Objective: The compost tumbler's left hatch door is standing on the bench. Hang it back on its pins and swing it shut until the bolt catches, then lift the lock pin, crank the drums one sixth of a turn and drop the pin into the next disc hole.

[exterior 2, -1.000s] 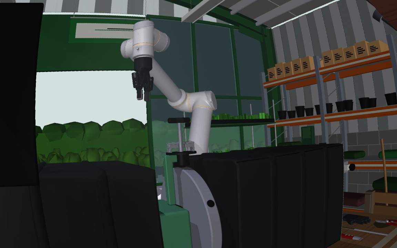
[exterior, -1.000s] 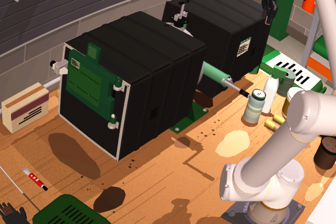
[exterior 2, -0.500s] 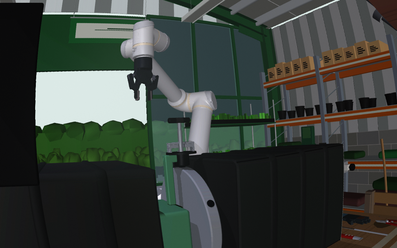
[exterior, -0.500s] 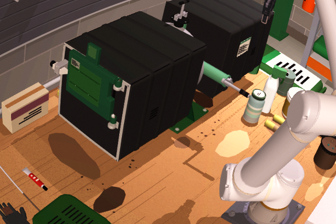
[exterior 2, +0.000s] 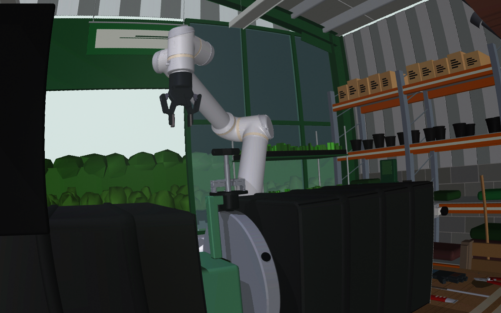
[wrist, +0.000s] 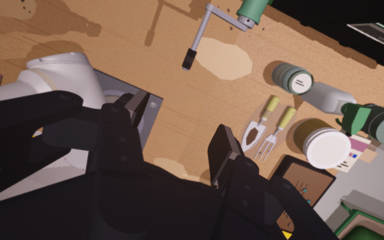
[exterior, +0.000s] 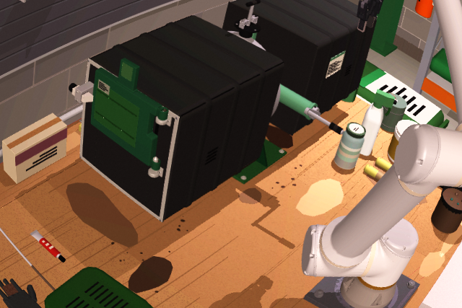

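On the bench the two black tumbler drums sit in line, and the green hatch door [exterior: 121, 111] lies flat against the left drum's end face, hung on its two hinge pins [exterior: 161, 114]. The T-handled lock pin [exterior: 250, 14] [exterior 2: 226, 167] stands upright over the grey index disc [exterior 2: 250, 257] between the drums. The crank [exterior: 324, 120] [wrist: 197, 38] juts from the green axle housing toward the bench front. My gripper [exterior: 365, 17] [exterior 2: 180, 116] [wrist: 178, 125] hangs open and empty high above the right drum's front corner, well above and to the right of the lock pin.
Behind the drums run a block wall and shelving. Bottles and jars [exterior: 350, 144] [wrist: 291, 79], a trowel and hand fork [wrist: 265, 128] crowd the bench right of the crank. A cardboard box [exterior: 33, 146] sits left of the door; a green crate [exterior: 93, 289] lies at the front edge.
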You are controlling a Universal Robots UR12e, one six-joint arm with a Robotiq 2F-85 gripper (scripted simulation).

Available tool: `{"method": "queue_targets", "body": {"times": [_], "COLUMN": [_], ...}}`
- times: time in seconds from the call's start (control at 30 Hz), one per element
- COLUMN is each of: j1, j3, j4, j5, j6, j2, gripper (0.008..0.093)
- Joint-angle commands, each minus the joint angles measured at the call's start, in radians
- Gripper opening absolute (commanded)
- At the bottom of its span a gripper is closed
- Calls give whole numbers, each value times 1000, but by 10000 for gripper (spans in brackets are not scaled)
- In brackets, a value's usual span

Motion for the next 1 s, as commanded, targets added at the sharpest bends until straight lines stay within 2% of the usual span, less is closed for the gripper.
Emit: {"method": "queue_targets", "body": {"times": [0.0,0.57,0.97], "j1": [0,0,0], "j3": [-1,7,45], "j4": [0,-5,-33], "j5": [0,0,0], "j6": [1,7,7], "j2": [0,-2,-13], "gripper": [580,580,580]}}
